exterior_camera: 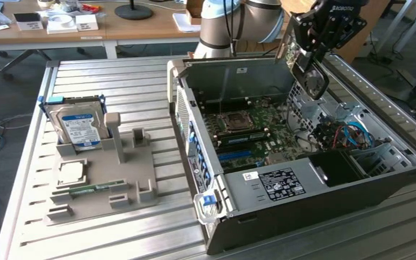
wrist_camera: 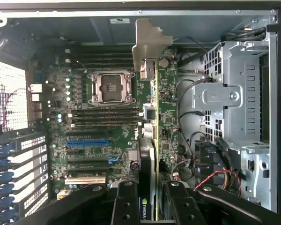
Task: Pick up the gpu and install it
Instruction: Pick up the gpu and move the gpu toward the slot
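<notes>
Above the open computer case (exterior_camera: 324,200), the tool (wrist_camera: 152,206) is clamped on the gpu (wrist_camera: 152,140).

On the table (exterior_camera: 106,81), the tray (exterior_camera: 139,168) with the hard drive (exterior_camera: 78,127) lies to the exterior view's left of the case (exterior_camera: 324,206); the gpu (wrist_camera: 149,159) hangs above the motherboard (wrist_camera: 56,89).

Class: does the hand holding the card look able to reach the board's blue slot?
Probably yes: the hand holds the card above the open case, and nothing covers the blue slot.
</notes>
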Available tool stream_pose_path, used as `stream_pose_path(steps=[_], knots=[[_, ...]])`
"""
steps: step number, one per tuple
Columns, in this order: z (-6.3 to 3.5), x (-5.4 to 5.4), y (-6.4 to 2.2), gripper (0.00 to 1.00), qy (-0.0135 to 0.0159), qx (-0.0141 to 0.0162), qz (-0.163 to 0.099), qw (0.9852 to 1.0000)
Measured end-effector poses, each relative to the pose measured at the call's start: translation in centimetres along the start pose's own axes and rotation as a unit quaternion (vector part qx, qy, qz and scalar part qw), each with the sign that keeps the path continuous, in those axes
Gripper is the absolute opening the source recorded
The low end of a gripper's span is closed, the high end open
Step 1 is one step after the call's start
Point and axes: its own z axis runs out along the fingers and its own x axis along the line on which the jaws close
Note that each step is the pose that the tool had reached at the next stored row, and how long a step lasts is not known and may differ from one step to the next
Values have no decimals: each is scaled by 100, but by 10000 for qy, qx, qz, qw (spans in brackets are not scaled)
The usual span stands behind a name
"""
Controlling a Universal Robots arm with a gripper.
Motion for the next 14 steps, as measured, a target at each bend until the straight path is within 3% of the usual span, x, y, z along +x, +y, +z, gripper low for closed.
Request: stream_pose_path(steps=[4,14], knots=[[1,-29,2,27,0,0,0,10000],[7,-295,16,27,0,0,0,10000]])
